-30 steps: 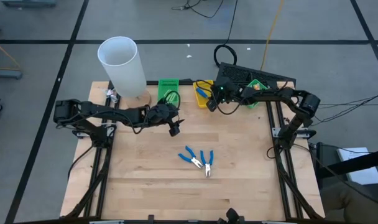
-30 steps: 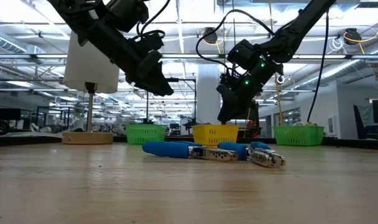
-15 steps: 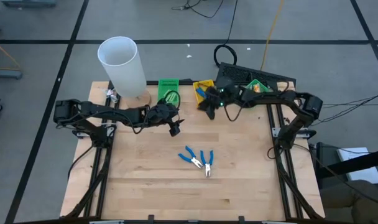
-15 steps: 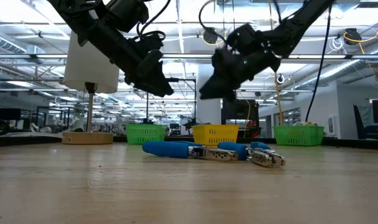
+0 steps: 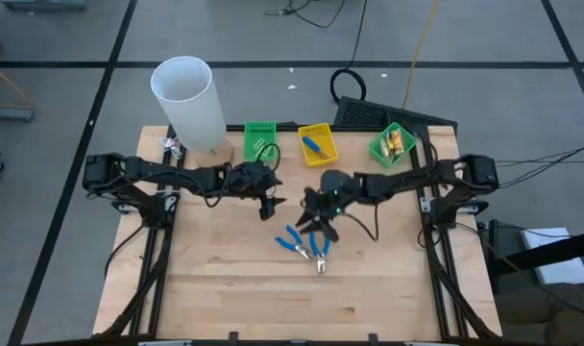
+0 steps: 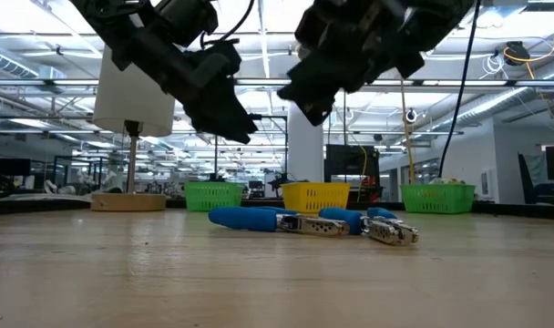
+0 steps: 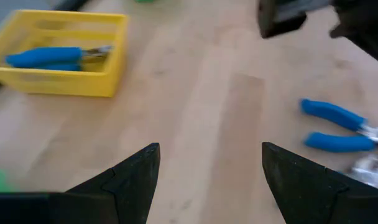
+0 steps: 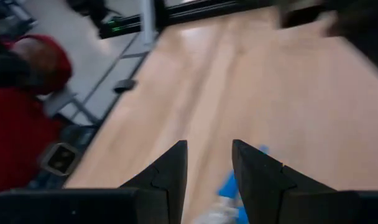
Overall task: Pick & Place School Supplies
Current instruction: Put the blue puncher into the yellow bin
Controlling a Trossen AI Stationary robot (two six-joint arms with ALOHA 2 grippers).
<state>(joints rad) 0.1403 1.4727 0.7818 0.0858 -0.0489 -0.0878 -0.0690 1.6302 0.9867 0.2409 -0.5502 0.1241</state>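
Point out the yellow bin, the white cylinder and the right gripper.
Yellow bin (image 5: 328, 144): high view, on its right rim.
White cylinder (image 5: 191, 108): high view, on its side wall.
Right gripper (image 5: 316, 217): high view, between its fingertips, above the blue-handled tools.

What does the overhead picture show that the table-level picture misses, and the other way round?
Only the overhead view shows the blue-handled pliers inside the yellow slotted plastic bin, the yellow-orange pieces in the right-hand green bin, and the black cables on the grey floor.

Only the table-level view shows the large hall behind the table, with ceiling lights and benches.

Both show the tall white cylinder, the three bins, two blue-handled metal pliers on the wooden table, the open left gripper hovering near them, and the right gripper open above them.
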